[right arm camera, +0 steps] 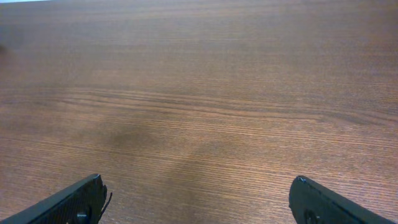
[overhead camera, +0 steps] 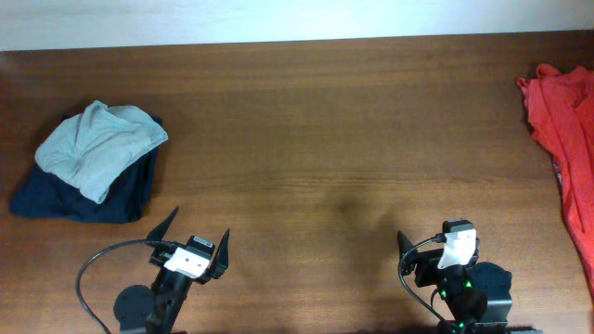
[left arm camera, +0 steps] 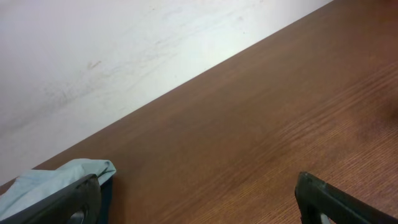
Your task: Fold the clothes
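An orange-red garment [overhead camera: 566, 139] lies crumpled at the table's right edge in the overhead view, partly cut off by the frame; no print shows. My left gripper [overhead camera: 193, 238] is open and empty near the front edge at the left; its fingers also show in the left wrist view [left arm camera: 199, 202]. My right gripper [overhead camera: 436, 243] is open and empty near the front edge at the right, well short of the orange-red garment; its fingers show in the right wrist view [right arm camera: 199, 202] over bare wood.
A folded stack at the left has a pale grey-blue garment [overhead camera: 102, 144] on top of a dark navy one [overhead camera: 116, 195]; the pale one also shows in the left wrist view [left arm camera: 43, 183]. A white wall [left arm camera: 124, 56] runs behind the wooden table [overhead camera: 316, 139].
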You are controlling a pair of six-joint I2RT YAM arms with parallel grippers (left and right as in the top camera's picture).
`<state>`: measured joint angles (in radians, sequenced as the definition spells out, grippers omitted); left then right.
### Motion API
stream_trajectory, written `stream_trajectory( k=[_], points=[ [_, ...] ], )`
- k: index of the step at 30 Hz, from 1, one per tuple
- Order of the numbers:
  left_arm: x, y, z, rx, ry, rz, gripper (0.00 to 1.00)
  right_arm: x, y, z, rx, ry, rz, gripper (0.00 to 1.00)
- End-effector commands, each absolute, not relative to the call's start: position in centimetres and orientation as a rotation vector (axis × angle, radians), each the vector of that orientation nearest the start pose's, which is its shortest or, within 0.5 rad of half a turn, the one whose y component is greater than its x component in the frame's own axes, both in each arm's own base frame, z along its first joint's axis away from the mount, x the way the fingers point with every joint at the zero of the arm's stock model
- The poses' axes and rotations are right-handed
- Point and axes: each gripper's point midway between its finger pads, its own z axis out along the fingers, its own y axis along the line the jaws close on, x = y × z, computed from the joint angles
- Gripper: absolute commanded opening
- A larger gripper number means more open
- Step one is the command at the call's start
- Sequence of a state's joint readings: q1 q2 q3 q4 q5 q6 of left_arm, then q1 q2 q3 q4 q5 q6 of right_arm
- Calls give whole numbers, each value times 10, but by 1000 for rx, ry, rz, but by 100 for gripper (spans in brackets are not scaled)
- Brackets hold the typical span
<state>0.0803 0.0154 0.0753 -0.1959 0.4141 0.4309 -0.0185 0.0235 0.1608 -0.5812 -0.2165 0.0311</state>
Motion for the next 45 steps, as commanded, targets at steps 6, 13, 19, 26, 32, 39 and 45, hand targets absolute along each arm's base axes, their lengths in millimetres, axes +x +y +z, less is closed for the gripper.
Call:
stream_trajectory(
  k=[6,13,19,26,32,39,45],
  points=[
    [222,-73,164,693,1517,-74,99,205,56,113,-169,1988,367,98],
    [219,-76,181,481,1593,-310,99,208,54,156,-136,1973,373,99],
    [228,-65,210,393,1720,-306,99,230,44,178,-73,2123,329,99],
    [262,-59,240,329,2029,-375,99,268,50,196,-46,2389,408,99],
    [297,-61,260,307,2116,-448,99,290,58,190,-37,2509,503,98],
    [308,-76,252,351,2142,-589,99,311,-47,192,567,2504,219,99],
    [312,-75,256,357,2118,-577,99,290,-168,180,1084,2410,89,97]
  ],
)
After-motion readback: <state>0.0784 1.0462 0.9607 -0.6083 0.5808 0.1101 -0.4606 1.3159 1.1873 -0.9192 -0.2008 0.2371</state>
